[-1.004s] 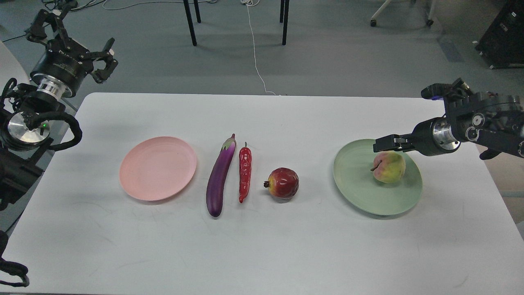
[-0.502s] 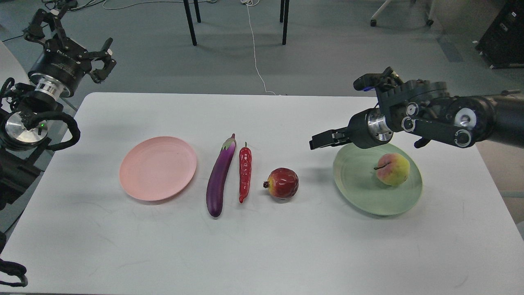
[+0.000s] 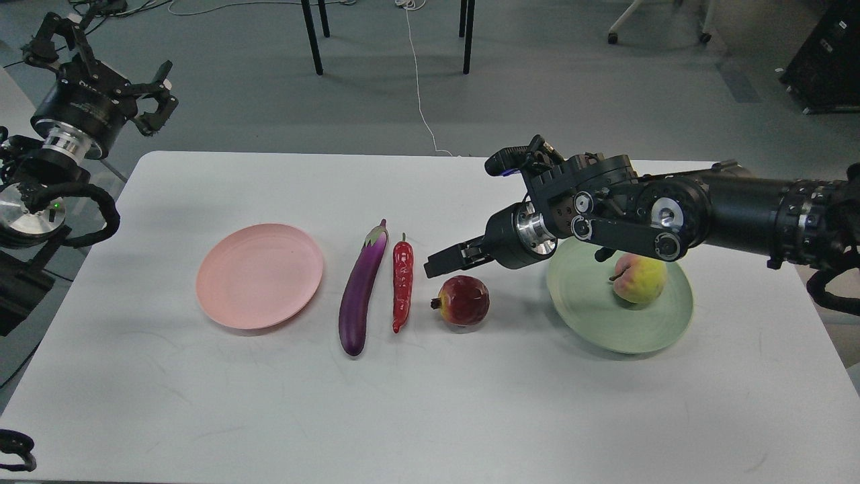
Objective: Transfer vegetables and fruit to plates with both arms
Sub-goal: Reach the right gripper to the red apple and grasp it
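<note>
The purple eggplant (image 3: 361, 296) and the red chili pepper (image 3: 402, 286) lie side by side at the table's middle. The dark red pomegranate (image 3: 463, 300) sits to their right. The peach-like fruit (image 3: 639, 277) rests on the pale green plate (image 3: 591, 316) at the right. The pale pink plate (image 3: 259, 275) at the left holds nothing. My right gripper (image 3: 435, 263) reaches left, just above and left of the pomegranate, apart from it. Its fingers overlap side-on. My left gripper (image 3: 164, 94) is open and empty, raised beyond the table's far left corner.
The white table (image 3: 430, 403) has bare surface in front of the objects. My right forearm (image 3: 705, 215) crosses above the far part of the green plate. Chair legs (image 3: 312, 40) and a white cable (image 3: 420, 87) are on the floor behind the table.
My right gripper has moved left from over the green plate to just above the pomegranate, leaving the peach-like fruit on the plate. My left arm has drifted slightly left.
</note>
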Controlling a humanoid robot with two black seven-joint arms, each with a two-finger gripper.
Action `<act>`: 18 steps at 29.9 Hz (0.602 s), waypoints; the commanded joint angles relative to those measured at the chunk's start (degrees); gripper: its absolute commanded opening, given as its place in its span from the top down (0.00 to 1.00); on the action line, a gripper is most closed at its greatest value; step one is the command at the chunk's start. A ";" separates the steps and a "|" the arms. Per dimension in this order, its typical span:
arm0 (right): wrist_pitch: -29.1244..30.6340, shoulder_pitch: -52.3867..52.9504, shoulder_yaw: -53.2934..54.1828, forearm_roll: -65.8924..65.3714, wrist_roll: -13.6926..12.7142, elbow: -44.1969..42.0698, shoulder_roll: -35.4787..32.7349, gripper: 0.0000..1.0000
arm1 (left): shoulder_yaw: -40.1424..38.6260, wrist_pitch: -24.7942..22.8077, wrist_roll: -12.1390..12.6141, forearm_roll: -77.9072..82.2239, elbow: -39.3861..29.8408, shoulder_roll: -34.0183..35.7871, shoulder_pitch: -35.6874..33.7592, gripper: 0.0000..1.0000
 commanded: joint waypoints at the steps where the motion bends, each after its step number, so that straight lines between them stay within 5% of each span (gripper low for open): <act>1: 0.15 -0.68 -0.28 -0.36 0.06 0.00 1.19 0.02 | 0.00 0.00 -0.08 0.00 -0.01 -0.02 0.11 0.02; 18: 0.15 0.89 -5.73 -4.14 -0.73 -1.84 5.59 0.02 | 0.00 0.00 -0.17 0.00 -0.01 -0.02 0.20 0.02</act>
